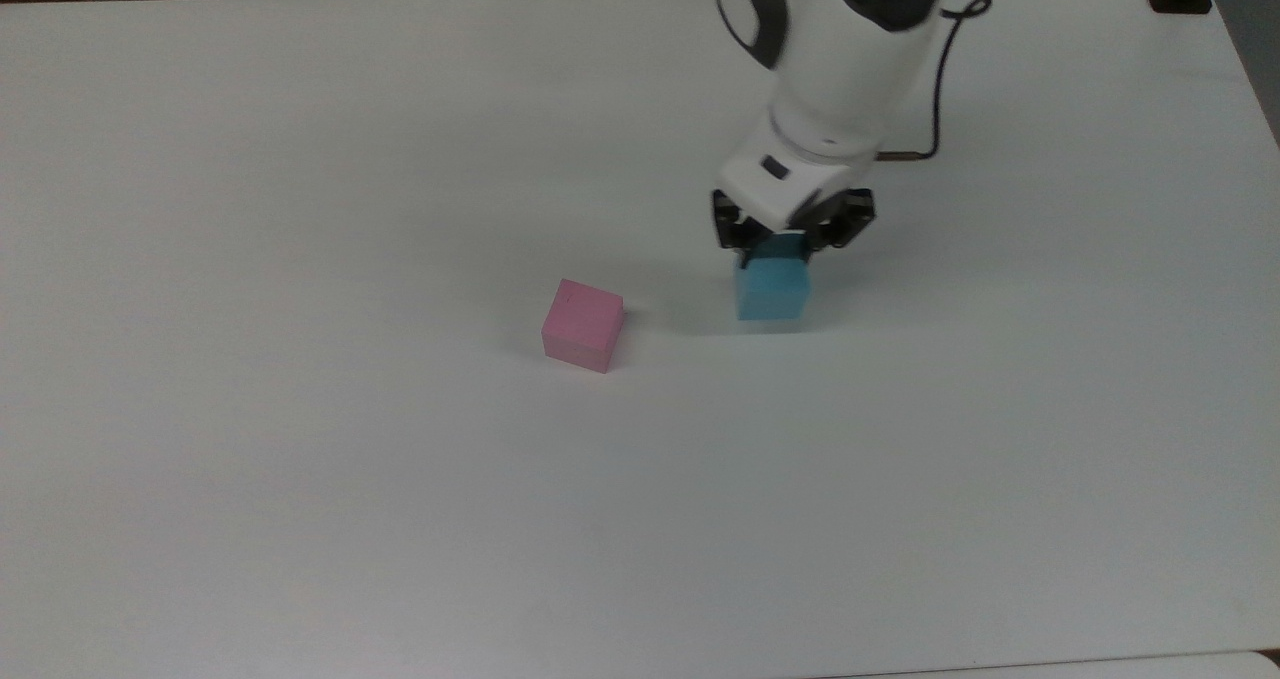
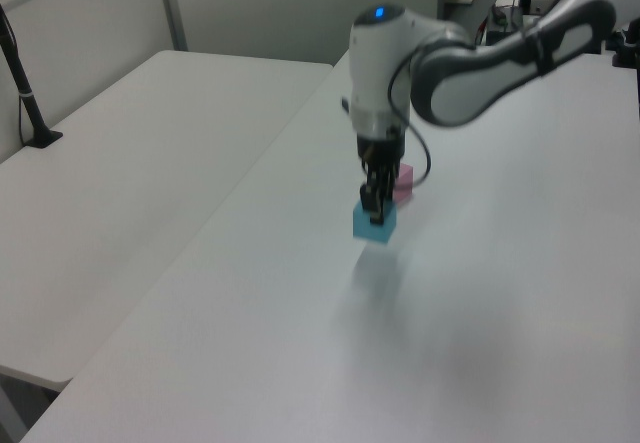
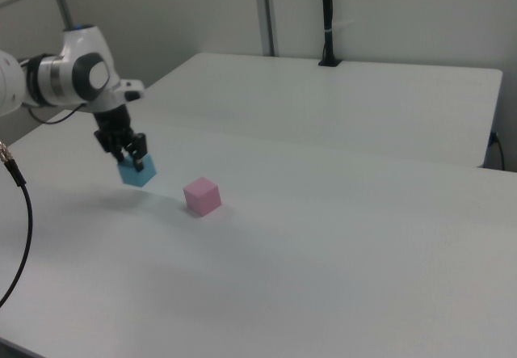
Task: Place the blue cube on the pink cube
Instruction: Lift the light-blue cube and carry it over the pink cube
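The blue cube (image 1: 772, 289) was seen pinched between the black fingers of the gripper (image 1: 790, 242), right of centre in the top view's frame, upper half. It was lifted off the white table (image 1: 300, 509): in the left view the cube (image 2: 374, 223) was seen hanging under the gripper (image 2: 375, 206) with a soft shadow on the table below it, and in the right view it (image 3: 137, 170) was seen clear of the surface at the frame's left, below the gripper (image 3: 129, 157). The pink cube (image 1: 583, 325) was seen resting on the table near the top view's centre, to the top view's left of the blue cube and apart from it. In the right view the pink cube (image 3: 201, 195) was found to the right view's right of the blue one, slightly lower in frame. In the left view it (image 2: 402, 184) was partly hidden behind the gripper, just above the blue cube in frame. The arm (image 1: 835, 49) was seen coming in from the top view's upper edge.
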